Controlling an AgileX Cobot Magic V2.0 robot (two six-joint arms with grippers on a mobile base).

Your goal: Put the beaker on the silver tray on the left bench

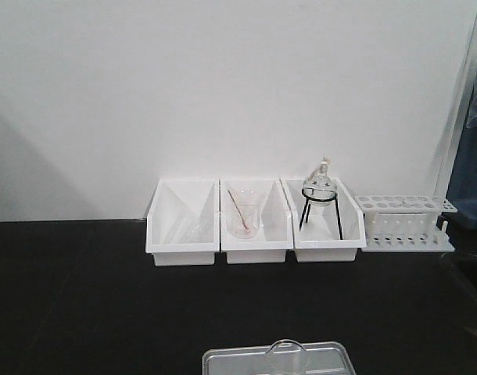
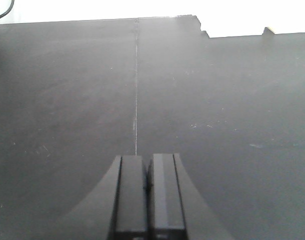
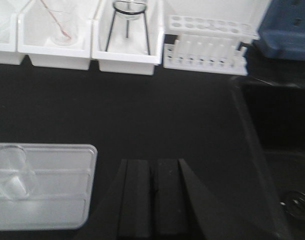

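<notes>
The beaker [image 3: 10, 172] is seen in the silver tray [image 3: 67, 200], at nine o'clock of the right end effector [image 3: 152, 200]; both end effectors are closed empty, the left end effector [image 2: 148, 197] over bare desk [image 2: 217, 125]. Only retreat is judged to remain.

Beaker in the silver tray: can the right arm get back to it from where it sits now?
Probably yes. The beaker stands in the silver tray, just left of the right gripper, whose jaws are shut and empty. Only bare black bench lies between them; the jaws would need opening first.
</notes>
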